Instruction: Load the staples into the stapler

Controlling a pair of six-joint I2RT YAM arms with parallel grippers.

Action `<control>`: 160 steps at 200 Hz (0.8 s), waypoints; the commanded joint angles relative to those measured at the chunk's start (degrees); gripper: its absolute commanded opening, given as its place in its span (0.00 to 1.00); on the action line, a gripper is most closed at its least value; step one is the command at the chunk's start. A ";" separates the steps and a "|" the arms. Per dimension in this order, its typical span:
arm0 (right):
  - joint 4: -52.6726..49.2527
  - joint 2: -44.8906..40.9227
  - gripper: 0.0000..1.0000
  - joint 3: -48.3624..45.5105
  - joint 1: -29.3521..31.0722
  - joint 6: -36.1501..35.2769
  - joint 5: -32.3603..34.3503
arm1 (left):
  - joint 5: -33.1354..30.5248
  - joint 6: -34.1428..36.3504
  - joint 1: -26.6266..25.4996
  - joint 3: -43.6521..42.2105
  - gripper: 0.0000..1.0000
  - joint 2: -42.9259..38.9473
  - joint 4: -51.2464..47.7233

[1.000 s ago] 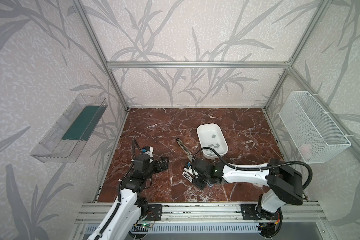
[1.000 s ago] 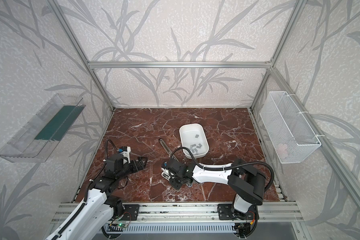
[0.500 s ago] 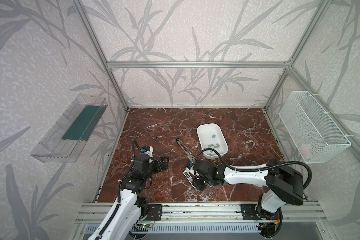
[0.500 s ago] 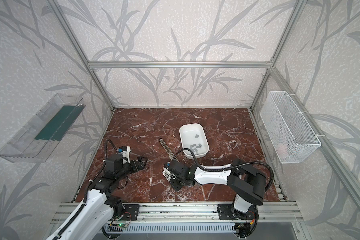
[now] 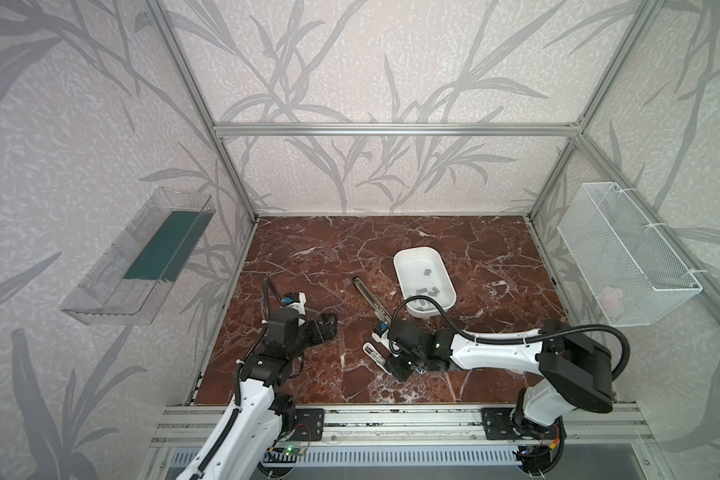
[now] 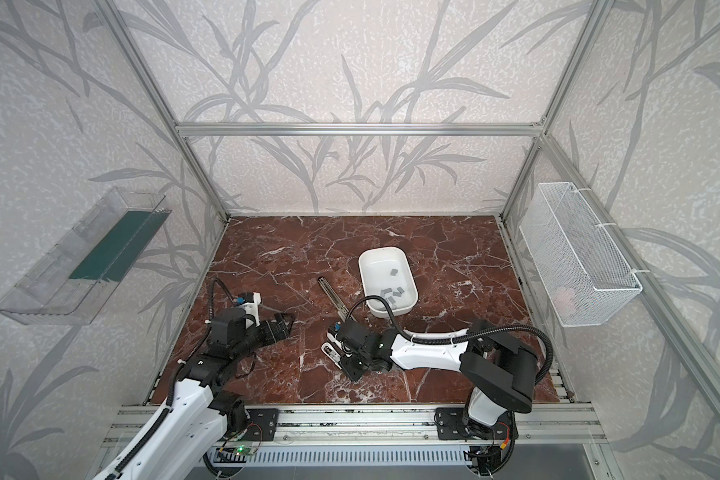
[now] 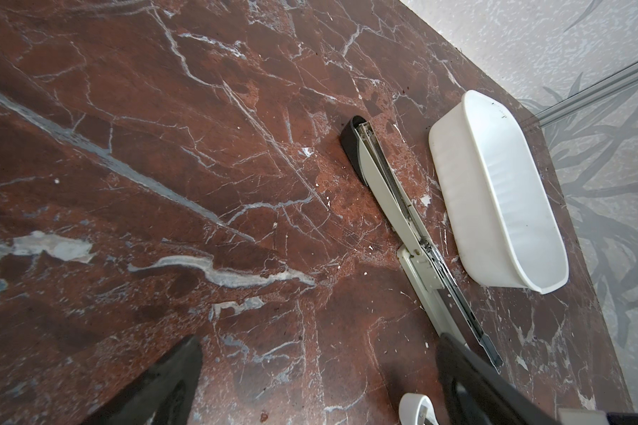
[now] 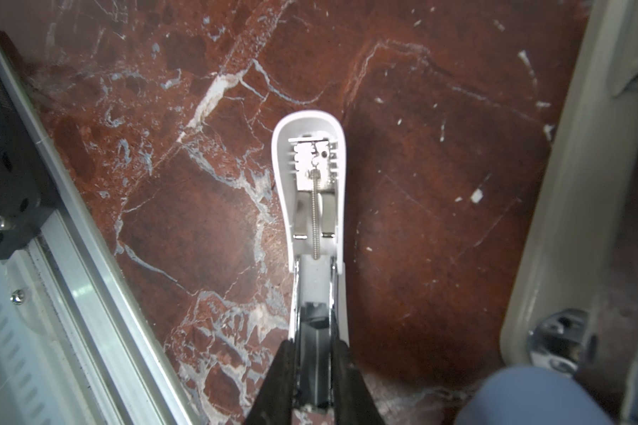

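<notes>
**A:** How far along is the loading?

**B:** Early, I'd say. The stapler (image 5: pixel 368 300) lies swung open on the table (image 5: pixel 308 249). I see no strip in its rail, though the left wrist view catches it at a slant.

**A:** And the staples?

**B:** The staples (image 5: pixel 427 291) lie loose on the floor of the tub (image 5: pixel 418 249), just beside the stapler. None is out that I can see.

**A:** The grippers?

**B:** The right gripper (image 8: pixel 315 371) is pinched narrow on a second, white stapler (image 8: pixel 310 176), the spring side facing its camera. The left gripper (image 5: pixel 330 326) is spread wide and holds nothing.

**A:** So what's left?

**B:** Nearly all of it, by my reading: fetch a strip, seat it in the rail, shut the lid.
</notes>
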 commanded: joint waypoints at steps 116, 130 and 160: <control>-0.16 0.93 0.17 0.90 -0.33 -0.63 0.19 | -0.63 0.33 0.12 0.16 1.00 -0.03 0.34; 0.03 1.28 0.17 0.89 -0.33 -0.64 0.05 | -0.67 0.32 0.13 0.19 0.99 -0.08 0.34; 0.24 2.27 0.17 0.98 -0.34 -0.56 -0.29 | -0.72 0.35 0.13 0.13 0.99 0.02 0.31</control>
